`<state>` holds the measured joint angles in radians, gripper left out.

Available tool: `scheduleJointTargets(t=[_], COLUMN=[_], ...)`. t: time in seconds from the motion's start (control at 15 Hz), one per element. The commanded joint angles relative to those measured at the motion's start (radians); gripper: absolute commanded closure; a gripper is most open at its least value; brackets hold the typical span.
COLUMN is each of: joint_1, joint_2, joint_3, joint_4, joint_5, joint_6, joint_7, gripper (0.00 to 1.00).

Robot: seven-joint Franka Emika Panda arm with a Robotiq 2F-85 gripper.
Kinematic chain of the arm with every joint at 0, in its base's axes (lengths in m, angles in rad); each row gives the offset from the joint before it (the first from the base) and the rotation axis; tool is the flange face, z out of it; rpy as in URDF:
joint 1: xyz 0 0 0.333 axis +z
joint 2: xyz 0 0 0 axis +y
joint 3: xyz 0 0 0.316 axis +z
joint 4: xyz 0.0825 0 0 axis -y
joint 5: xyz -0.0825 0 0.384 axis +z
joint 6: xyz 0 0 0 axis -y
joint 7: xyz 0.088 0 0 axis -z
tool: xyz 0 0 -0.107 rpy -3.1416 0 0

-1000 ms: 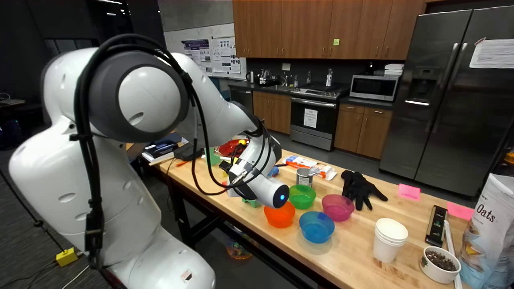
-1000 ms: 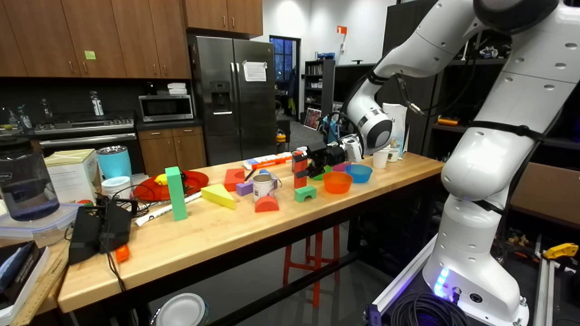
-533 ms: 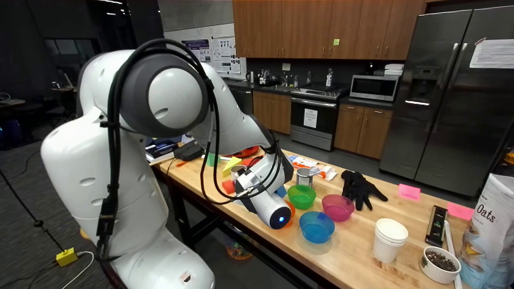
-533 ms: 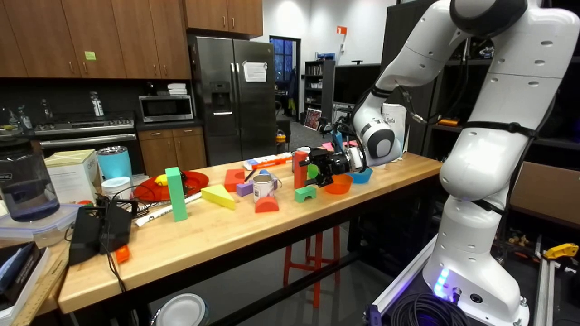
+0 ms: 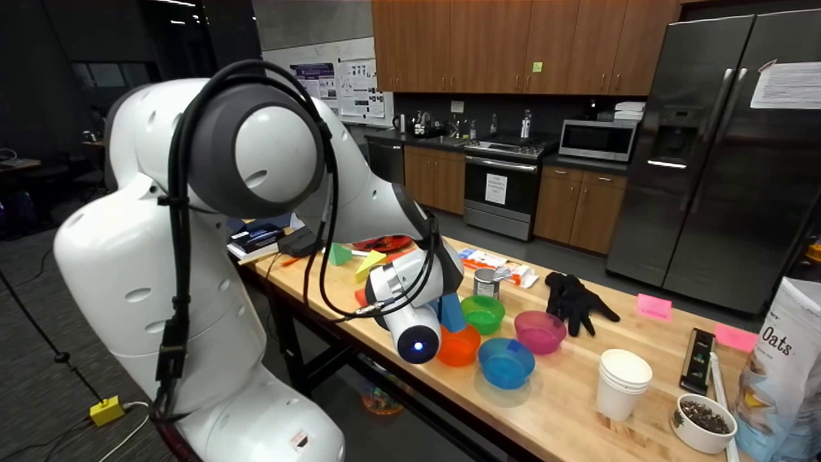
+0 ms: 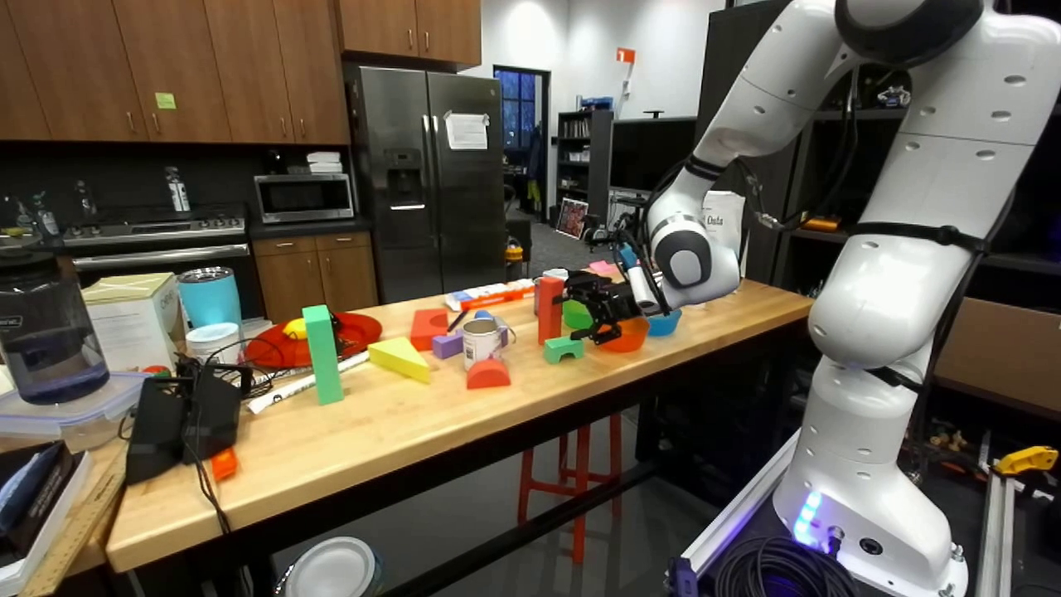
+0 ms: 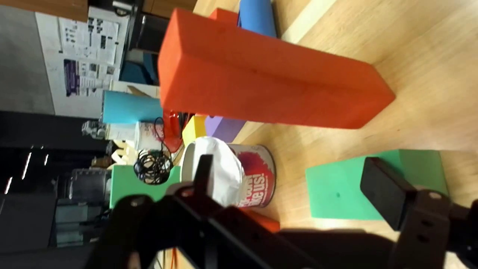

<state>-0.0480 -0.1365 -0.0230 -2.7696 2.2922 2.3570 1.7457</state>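
The gripper [image 7: 289,173] hangs low above the wooden table [image 6: 373,439], jaws spread wide. Nearest to it: a green arch block [image 6: 564,349] on the table, just beside the gripper in an exterior view, and a tall red block [image 6: 549,309] standing upright close by. In the wrist view one finger [image 7: 388,194] overlaps the green arch block; contact cannot be told. An orange bowl [image 6: 632,335], partly hidden by the gripper in an exterior view, sits beside a blue bowl [image 5: 507,363]. A tin can [image 6: 482,342] stands farther along the table
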Motion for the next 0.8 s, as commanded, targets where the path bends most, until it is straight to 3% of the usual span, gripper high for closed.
scheduleJointTargets(t=[0.0,0.13,0.2,0.73], joint_1=[0.029,0.036,0.037,0.041], joint_2=[-0.076,-0.090,-0.051,-0.049], joint_3=[0.029,0.040,0.017,0.016], joint_4=[-0.007,0.015,0.011,0.012], joint_5=[0.174,0.277,0.208,0.219], joint_6=[0.217,0.332,0.217,0.216], joint_7=[0.002,-0.021,-0.021,-0.028], gripper=[0.00,0.00,0.00,0.00])
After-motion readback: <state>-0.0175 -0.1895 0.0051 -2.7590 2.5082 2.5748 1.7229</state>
